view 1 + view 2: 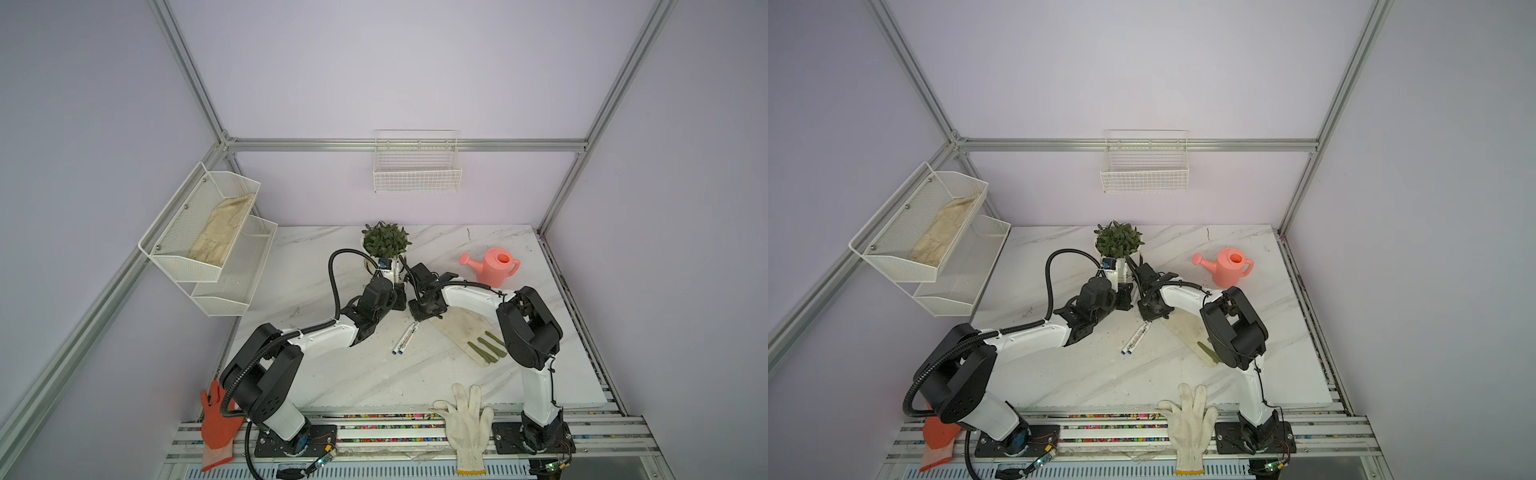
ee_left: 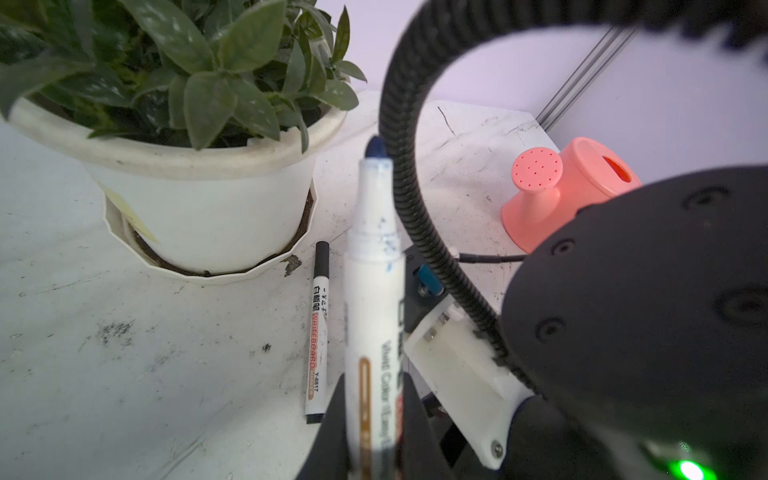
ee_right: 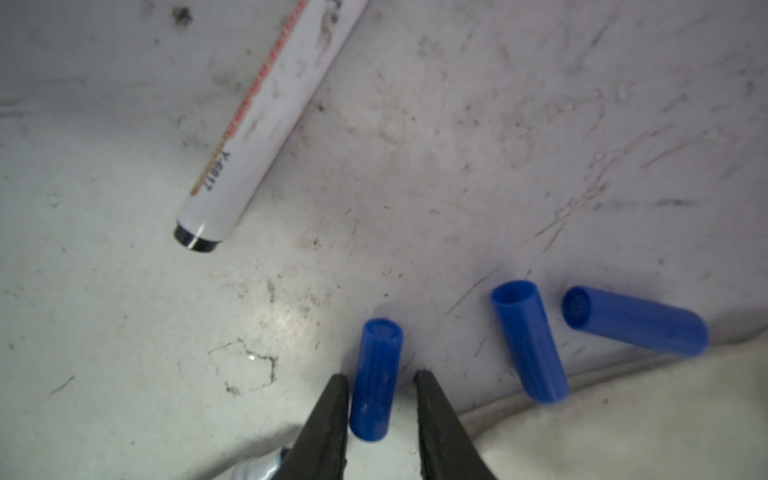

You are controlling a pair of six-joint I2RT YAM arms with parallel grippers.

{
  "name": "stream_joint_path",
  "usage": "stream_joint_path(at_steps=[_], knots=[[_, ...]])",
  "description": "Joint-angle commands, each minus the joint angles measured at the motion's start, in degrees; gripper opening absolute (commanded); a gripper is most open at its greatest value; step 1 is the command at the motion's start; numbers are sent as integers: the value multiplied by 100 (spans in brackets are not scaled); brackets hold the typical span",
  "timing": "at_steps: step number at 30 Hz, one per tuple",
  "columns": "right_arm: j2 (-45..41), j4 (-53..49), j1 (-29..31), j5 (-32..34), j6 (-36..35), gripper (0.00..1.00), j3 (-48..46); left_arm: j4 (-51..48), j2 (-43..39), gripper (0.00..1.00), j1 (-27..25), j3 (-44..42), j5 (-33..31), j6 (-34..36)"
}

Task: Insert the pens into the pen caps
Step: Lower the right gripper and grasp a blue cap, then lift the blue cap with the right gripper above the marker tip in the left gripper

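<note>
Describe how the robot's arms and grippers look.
Each arm has glossy white link shells and bulky black joint housings. A ribbed black hose runs along the left arm; another and a thin black cable follow the right arm. The right gripper's fingers are slim black wedges.

black-capped pen [image 2: 318, 332], left wrist view: "WHITEBOARD" in red along the barrel; "Y-6817" in black nearer the tail; East Asian characters next to the cap.
blue-tipped pen [image 2: 374, 311], left wrist view: "Vivid Color (Easy", the rest blurred.
black-ended pen [image 3: 249, 133], right wrist view: "Y-6817"; the red lettering beside it is too blurred to read.
</note>
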Motion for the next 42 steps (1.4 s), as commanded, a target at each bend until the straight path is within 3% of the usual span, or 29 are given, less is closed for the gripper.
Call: stream_joint_path(at_steps=[1,10,14,22,31,42], knots=[[140,-36,-98,-102,2,24,19,153,-124,0,24,-28,131,167],[30,237,-292,-300,-166,0,252,49,-67,0,28,103,848,604],[-897,900,-710,-848,-72,0,64,46,-76,0,-9,76,997,615],[-2764,3050,-1571,-2640,614,0,-1091,208,-19,0,-399,264,1270,1051],[-3046,3937,-1594,-4017,1012,0,-1578,954,34,0,-549,296,1442,824],[-3218,3934,-1594,-4239,1057,0,-1762,1094,58,0,-544,384,1316,800]])
